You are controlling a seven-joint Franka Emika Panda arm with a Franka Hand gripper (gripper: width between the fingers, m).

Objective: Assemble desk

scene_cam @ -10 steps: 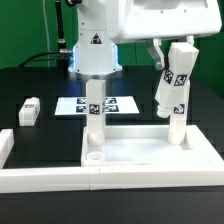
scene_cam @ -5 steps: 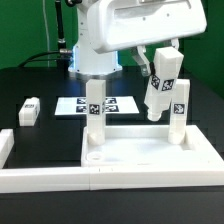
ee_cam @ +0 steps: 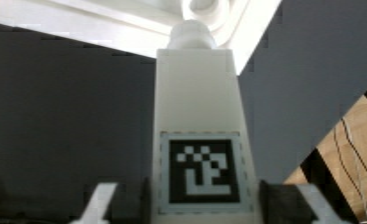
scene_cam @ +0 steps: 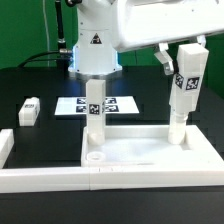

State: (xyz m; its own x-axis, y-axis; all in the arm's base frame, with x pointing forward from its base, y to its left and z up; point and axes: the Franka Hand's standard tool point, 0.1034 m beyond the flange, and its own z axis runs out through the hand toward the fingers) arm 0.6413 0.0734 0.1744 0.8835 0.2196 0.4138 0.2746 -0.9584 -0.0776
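1. Nearest me, a white border rail [scene_cam: 40, 178] fronts the rimmed desk tabletop [scene_cam: 150, 155] on the black bench [scene_cam: 30, 85].
2. One standing leg [scene_cam: 95, 112] rises upright from the tabletop's far corner on the exterior view's left.
3. The tool [ee_cam: 176, 203] is clamped on the held leg [scene_cam: 183, 90], tilted, with its lower end in the air in front of a second standing leg.
4. A loose leg [scene_cam: 28, 110] lies apart near the marker board [scene_cam: 118, 103].

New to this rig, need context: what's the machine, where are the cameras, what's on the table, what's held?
It is one white robot arm with a two-finger gripper. One picture comes from a camera off the arm, the other from a camera on its wrist, looking along the gripper. On the black table are a white rimmed tabletop, two standing legs fitted in it, a loose leg and the marker board. The gripper is closed on a held leg, tilted above the tabletop's corner.
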